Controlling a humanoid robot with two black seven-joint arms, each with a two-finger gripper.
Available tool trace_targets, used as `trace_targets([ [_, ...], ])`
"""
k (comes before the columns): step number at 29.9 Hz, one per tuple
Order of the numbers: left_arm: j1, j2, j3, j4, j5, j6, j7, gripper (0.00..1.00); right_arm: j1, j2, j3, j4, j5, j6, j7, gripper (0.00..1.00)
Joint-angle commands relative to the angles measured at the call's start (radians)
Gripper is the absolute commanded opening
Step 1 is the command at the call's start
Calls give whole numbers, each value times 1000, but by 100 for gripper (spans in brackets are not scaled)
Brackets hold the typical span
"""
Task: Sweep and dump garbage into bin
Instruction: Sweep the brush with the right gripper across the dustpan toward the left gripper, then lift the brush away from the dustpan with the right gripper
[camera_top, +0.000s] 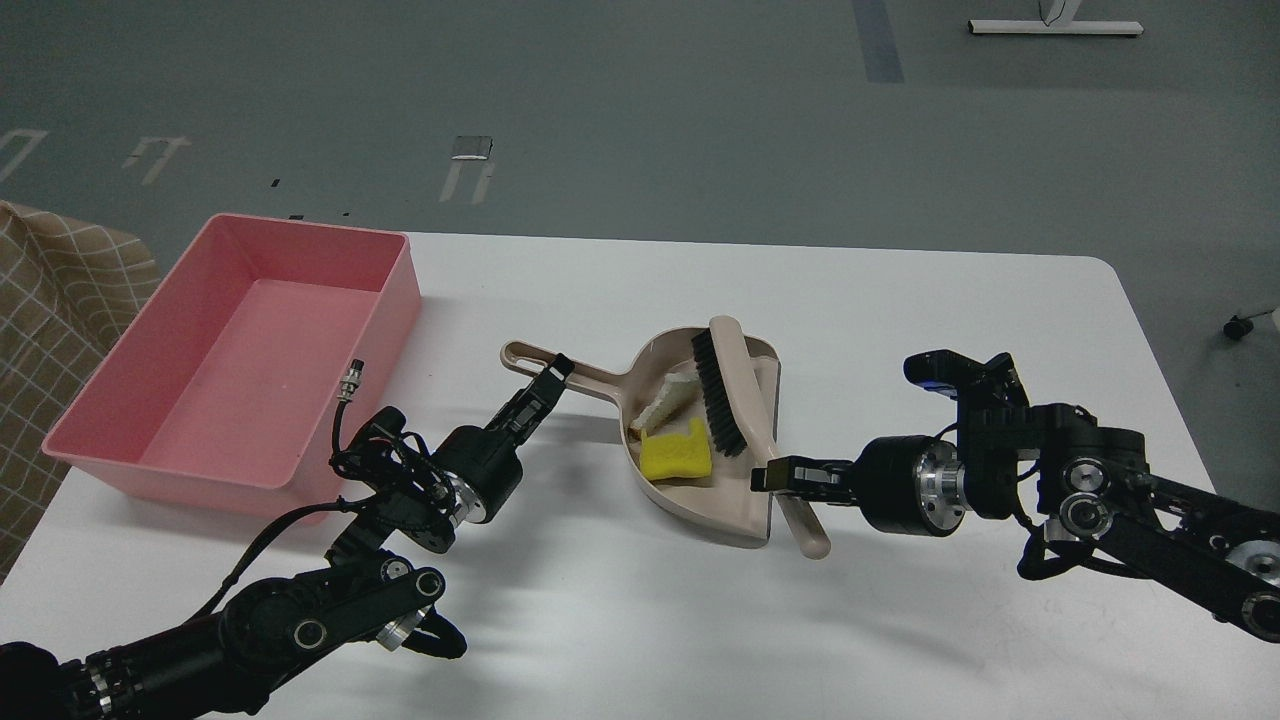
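1. At the table's centre, the right gripper (772, 478) pinches the beige handle of the hand brush (742, 420); its fingers are closed on the handle just above the handle's free end, which pokes out toward 5 o'clock.
2. The brush lies along the right-hand wall of the beige dustpan (700, 500), its black bristles facing 9 o'clock into the pan and its head pointing to 12 o'clock.
3. The left gripper (552, 373) is clamped on the dustpan's long handle, near its looped end, which points toward 10 o'clock from the pan.
4. Inside the pan, the yellow sponge (676, 454) lies just beside the bristles at their 8 o'clock; its green backing cannot be made out.
5. The bread-like wedge (665, 402), white with a tan crust, lies at the sponge's 12 o'clock, close to the pan's back wall.
6. The pink bin (235, 355) stands well apart, at 9 o'clock from the dustpan, on the left end of the white table (900, 320).
7. A checked cloth (50, 300) shows beyond the bin at 9 o'clock.
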Motion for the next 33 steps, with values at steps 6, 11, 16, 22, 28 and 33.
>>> trace_targets([
  [6, 2, 0, 0, 0, 0, 0, 0, 15, 38, -19, 82, 6, 30, -1, 3, 0],
  [11, 2, 0, 0, 0, -2, 0, 0, 15, 40, -51, 122, 17, 30, -1, 3, 0],
  [16, 0, 0, 0, 2, 0, 0, 0, 15, 41, -106, 165, 18, 30, -1, 3, 0],
  [22, 2, -1, 0, 2, 0, 0, 0, 15, 35, -171, 225, 18, 32, -1, 5, 0],
  [28, -3, 0, 0, 2, 0, 0, -1, 15, 27, -195, 251, 13, 32, -1, 5, 0],
  [33, -1, 0, 0, 0, -2, 0, -6, 15, 23, -229, 251, -2, 33, -1, 6, 0],
])
